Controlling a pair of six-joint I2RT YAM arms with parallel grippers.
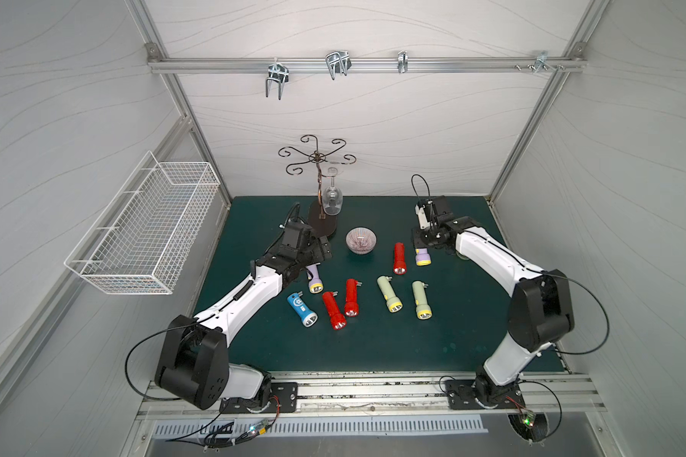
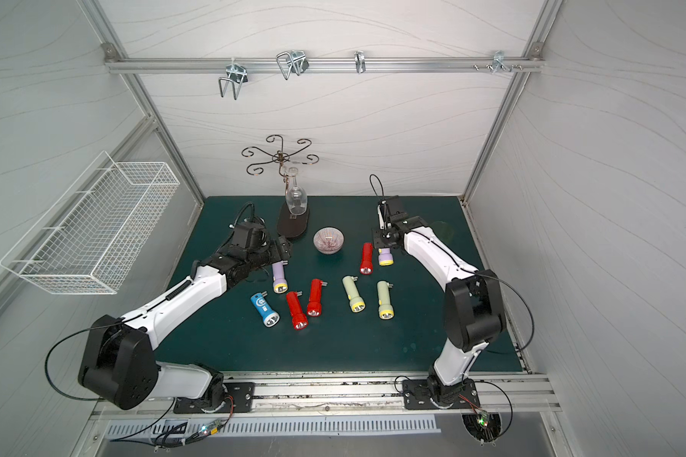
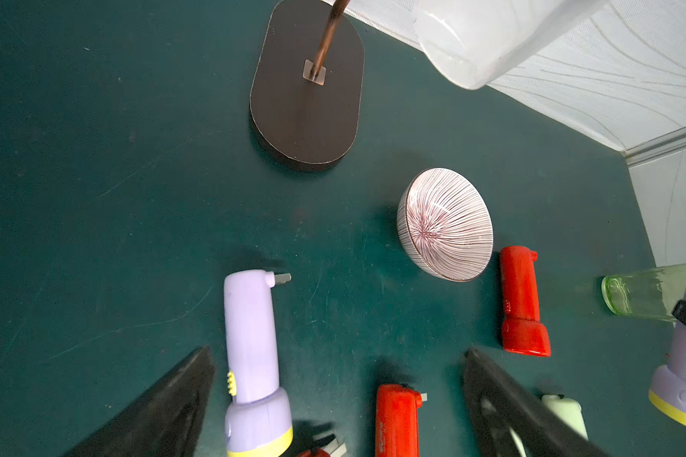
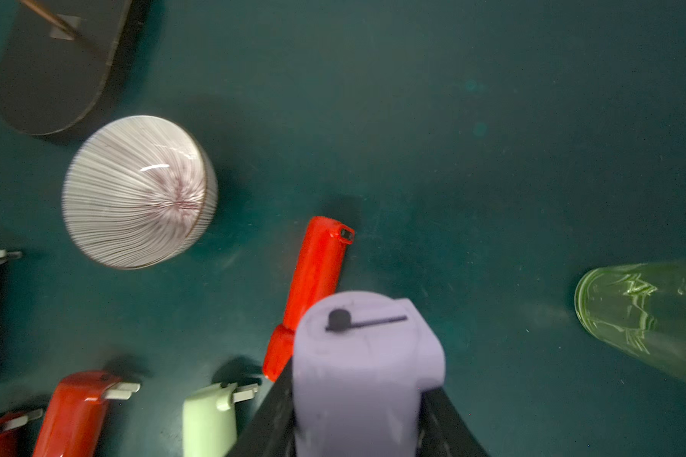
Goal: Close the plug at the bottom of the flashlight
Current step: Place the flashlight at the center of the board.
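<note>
Toward the left of the green mat (image 1: 373,348), the left gripper (image 3: 339,352) hangs with jaws spread wide and empty. Just beside one finger, a lilac flashlight (image 3: 250,336) lies flat with its grey plug (image 3: 282,278) sticking out sideways from the tail. It looks like light, hard moulded plastic, smooth and faintly glossy, and round enough to roll. I judge the best hold is across the straight barrel, leaving the tail free so the small hinged blade can be pushed flush. The blade looks stiff but thin, so a careless shove could skid the whole body instead of folding it.

Nearer the front lie a blue flashlight (image 1: 302,310), two red flashlights (image 1: 333,310) and two pale green flashlights (image 1: 389,292), all with prongs out. Behind them sits a ribbed ceramic bowl (image 1: 361,240). A third red flashlight (image 4: 313,273) seems to have its plug tucked in.

At the right, the right gripper (image 4: 359,385) is clamped round a second lilac flashlight (image 4: 367,356), head downward, its plug apparently flush in its slot.
</note>
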